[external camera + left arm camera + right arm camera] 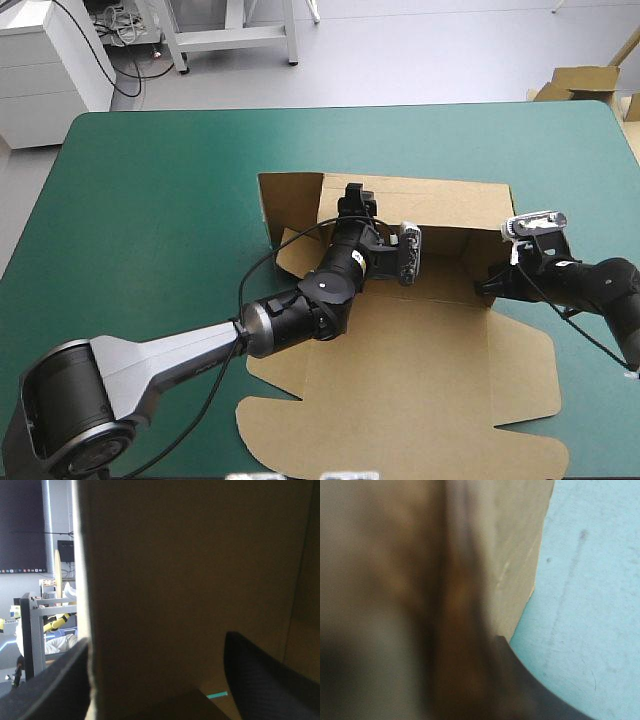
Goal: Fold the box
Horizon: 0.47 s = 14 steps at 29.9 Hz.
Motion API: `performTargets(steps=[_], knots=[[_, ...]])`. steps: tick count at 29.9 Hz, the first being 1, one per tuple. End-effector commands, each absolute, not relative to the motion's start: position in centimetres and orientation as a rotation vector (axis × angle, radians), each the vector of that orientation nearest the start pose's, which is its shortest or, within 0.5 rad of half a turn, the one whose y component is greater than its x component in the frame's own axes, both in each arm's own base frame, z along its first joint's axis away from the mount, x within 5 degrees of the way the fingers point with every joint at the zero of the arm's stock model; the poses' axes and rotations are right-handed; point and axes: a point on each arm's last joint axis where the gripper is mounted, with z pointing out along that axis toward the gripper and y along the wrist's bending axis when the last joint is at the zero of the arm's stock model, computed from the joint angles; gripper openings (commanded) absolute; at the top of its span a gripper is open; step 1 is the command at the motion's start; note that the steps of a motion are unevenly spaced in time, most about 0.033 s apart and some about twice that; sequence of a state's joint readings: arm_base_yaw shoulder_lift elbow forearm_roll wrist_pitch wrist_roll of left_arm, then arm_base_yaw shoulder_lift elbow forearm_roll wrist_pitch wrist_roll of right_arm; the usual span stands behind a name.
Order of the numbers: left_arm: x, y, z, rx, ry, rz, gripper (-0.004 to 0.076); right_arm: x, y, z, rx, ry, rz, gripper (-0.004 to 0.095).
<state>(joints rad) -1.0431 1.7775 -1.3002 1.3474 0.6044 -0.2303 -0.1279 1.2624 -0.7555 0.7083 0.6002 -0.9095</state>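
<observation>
The brown box (420, 360) lies as a cut sheet mid-table with its far wall (430, 200) raised and a left flap (290, 205) standing. My left gripper (352, 200) reaches in at the far left corner. In the left wrist view (155, 640) it is open, and a standing board wall (190, 580) fills the space between the black fingers (265, 680), its edge close to one finger. My right gripper (488, 285) is at the right end of the box's far wall. In the right wrist view (490, 645) it is pressed against blurred board (420, 580), all but shut on it, with one finger (530, 685) showing.
The teal-green cover (150, 200) is bare to the left and beyond the box. More brown board (585, 80) sits past the table's far right corner. The near flaps (400, 440) of the sheet reach toward the front edge.
</observation>
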Motion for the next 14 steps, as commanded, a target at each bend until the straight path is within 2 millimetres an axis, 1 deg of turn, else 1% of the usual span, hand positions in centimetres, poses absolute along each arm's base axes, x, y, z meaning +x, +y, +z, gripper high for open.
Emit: performTargets(steps=[1, 4, 6, 12, 14], knots=[[23.3, -32.9, 30.1, 1.562, 1.192, 0.592, 0.0491, 24.4, 0.5, 27.8, -0.317, 2.357, 0.289, -0.001], [22.1, -33.5, 31.2, 1.531, 1.114, 0.614, 0.0438, 24.3, 0.3, 28.1, -0.293, 2.393, 0.283, -0.001], [21.1, -33.9, 31.7, 1.509, 1.085, 0.629, 0.0421, 24.4, 0.3, 28.4, -0.273, 2.405, 0.294, -0.001], [17.7, -34.4, 33.8, 1.431, 1.003, 0.727, 0.0407, 24.4, 0.6, 30.4, -0.215, 2.447, 0.381, -0.001], [17.0, -34.1, 34.9, 1.386, 0.987, 0.734, 0.0357, 24.3, 0.5, 31.0, -0.202, 2.477, 0.376, -0.001]])
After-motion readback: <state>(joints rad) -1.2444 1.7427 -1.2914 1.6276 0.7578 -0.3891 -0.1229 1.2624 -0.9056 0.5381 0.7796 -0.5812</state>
